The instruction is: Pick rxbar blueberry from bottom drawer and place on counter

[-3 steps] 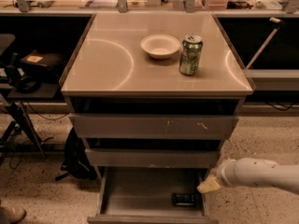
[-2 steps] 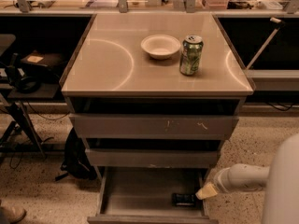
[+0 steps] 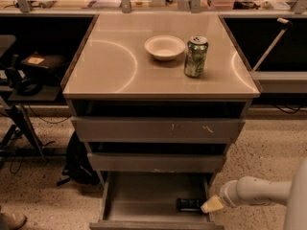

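Note:
The rxbar blueberry (image 3: 189, 205) is a small flat dark bar lying on the grey floor of the open bottom drawer (image 3: 139, 200), near its front right corner. My gripper (image 3: 211, 205) reaches in from the right on a white arm and sits just right of the bar, at the drawer's right side. The beige counter (image 3: 110, 66) tops the drawer unit above.
A white bowl (image 3: 164, 47) and a green soda can (image 3: 196, 56) stand near the counter's middle and front right. Two upper grey drawers (image 3: 153, 128) are above the open one. A dark bag (image 3: 79, 159) lies on the floor at left. Black shelving flanks both sides.
My arm has drawn lower and further into the right of the view, and the gripper has dropped closer to the bar. The bar has not moved.

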Controlling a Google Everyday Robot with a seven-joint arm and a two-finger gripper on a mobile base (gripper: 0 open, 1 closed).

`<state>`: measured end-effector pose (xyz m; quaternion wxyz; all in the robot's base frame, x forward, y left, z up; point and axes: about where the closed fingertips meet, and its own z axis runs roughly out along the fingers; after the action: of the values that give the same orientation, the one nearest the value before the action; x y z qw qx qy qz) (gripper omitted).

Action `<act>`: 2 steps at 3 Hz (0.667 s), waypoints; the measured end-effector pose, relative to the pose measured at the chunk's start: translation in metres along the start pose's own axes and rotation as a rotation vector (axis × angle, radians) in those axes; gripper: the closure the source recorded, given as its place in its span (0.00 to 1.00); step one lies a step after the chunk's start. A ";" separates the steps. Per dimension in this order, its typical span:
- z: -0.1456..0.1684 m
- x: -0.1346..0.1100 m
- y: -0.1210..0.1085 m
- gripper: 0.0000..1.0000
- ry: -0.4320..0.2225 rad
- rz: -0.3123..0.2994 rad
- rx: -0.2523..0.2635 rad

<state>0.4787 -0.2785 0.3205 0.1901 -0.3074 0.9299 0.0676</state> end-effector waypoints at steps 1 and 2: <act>0.033 0.008 0.022 0.00 -0.083 0.033 -0.123; 0.083 0.009 0.053 0.00 -0.133 0.134 -0.299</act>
<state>0.4659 -0.2205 0.2408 0.1986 -0.2644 0.9133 0.2378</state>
